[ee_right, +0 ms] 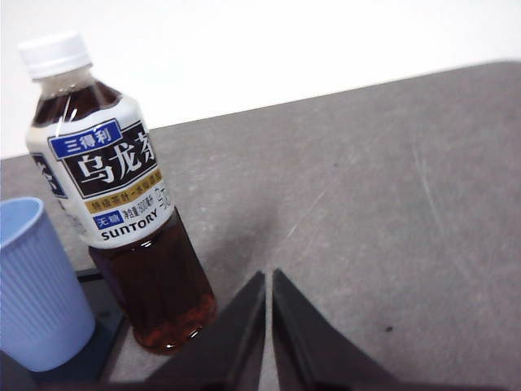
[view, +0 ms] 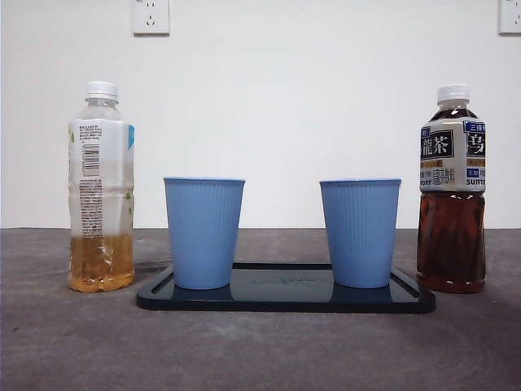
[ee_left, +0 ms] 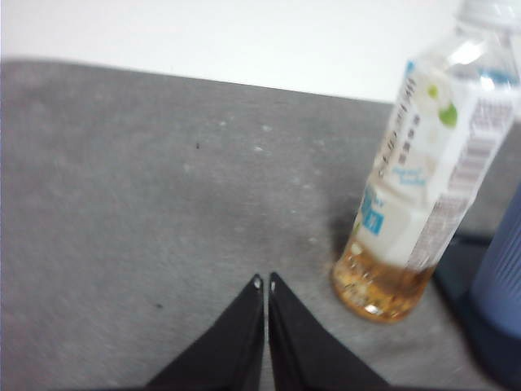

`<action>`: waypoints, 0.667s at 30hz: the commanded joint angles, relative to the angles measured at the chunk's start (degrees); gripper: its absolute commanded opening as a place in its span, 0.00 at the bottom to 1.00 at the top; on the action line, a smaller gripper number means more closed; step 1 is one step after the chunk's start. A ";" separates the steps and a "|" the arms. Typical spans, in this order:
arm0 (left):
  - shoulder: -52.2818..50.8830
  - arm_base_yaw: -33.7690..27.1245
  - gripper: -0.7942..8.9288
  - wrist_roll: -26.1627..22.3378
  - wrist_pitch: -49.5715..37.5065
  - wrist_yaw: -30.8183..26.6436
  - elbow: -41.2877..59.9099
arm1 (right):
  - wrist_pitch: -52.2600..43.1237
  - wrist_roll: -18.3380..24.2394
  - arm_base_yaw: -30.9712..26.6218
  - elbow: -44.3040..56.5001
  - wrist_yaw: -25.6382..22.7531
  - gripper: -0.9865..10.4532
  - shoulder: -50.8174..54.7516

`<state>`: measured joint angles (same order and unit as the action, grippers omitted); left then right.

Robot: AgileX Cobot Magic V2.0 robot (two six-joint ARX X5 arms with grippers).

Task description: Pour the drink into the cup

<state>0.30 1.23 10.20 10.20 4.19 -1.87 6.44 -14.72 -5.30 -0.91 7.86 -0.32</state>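
Both of my pincers are pressed closed and hold nothing. My left gripper (ee_left: 264, 281) hangs over bare grey table (ee_left: 146, 204), with a pale tea bottle (ee_left: 423, 187) near it; that bottle is capped, upright, and holds only a shallow layer of amber liquid. My right gripper (ee_right: 269, 277) hangs over the table beside a Suntory oolong tea bottle (ee_right: 122, 195), capped, upright and nearly full of dark tea. Between the two bottles a dark tray (view: 285, 303) lies flat, carrying two upright blue ribbed cups: the left cup (view: 203, 232) toward the pale bottle, the right cup (view: 360, 232) toward the oolong bottle. Two white wall sockets (view: 151, 16) sit high behind.
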 commanded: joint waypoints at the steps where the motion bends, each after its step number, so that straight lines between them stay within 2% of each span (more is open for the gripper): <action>1: -0.11 -0.15 0.09 9.77 0.17 -0.13 1.16 | -0.07 -5.09 -0.09 0.37 0.09 0.09 0.11; 4: -0.11 -0.15 0.09 14.23 0.07 -0.09 0.59 | -0.42 -7.56 -0.09 0.11 1.73 0.09 0.11; 7: -0.11 -0.15 0.09 16.50 0.07 0.61 -1.01 | -0.44 -8.66 -0.09 -1.18 4.02 0.09 0.11; 15: 0.44 -0.15 0.09 16.48 1.22 1.84 -9.44 | 1.20 -9.27 -0.09 -9.09 4.17 0.09 0.04; 20: 3.54 -0.15 0.09 15.76 5.14 1.84 -17.14 | 4.96 -8.28 -0.09 -16.11 4.17 0.09 -1.33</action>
<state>3.40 1.23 26.28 15.33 5.91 -17.63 11.40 -22.96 -5.30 -15.90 11.99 -1.30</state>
